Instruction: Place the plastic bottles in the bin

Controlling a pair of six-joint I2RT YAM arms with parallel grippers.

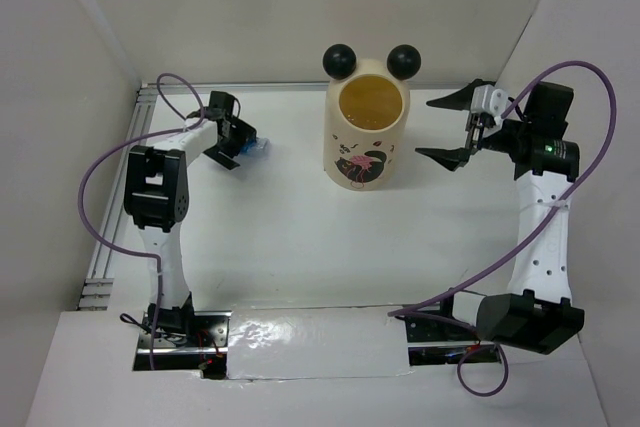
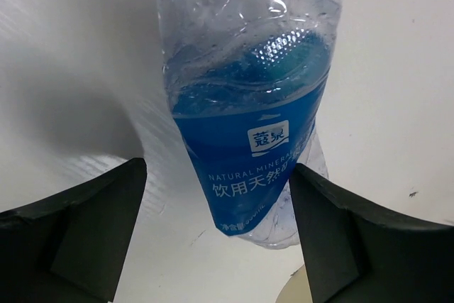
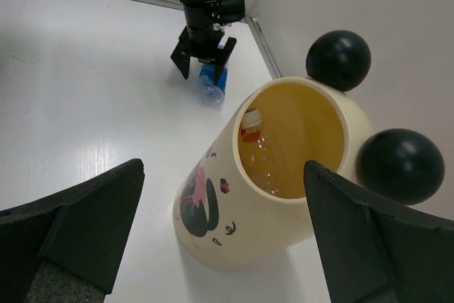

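A clear plastic bottle with a blue label lies on the white table between the spread jaws of my left gripper. The right finger is near its side and the left finger stands apart. In the top view this bottle pokes out beside the left gripper, left of the bin. The bin is cream with a yellow inside and two black ball ears. My right gripper is open and empty just right of the bin. The right wrist view shows the bin with a red-labelled bottle inside.
White walls close the table at the back and on both sides. An aluminium rail runs along the left edge. A shiny foil strip lies between the arm bases. Purple cables loop off both arms.
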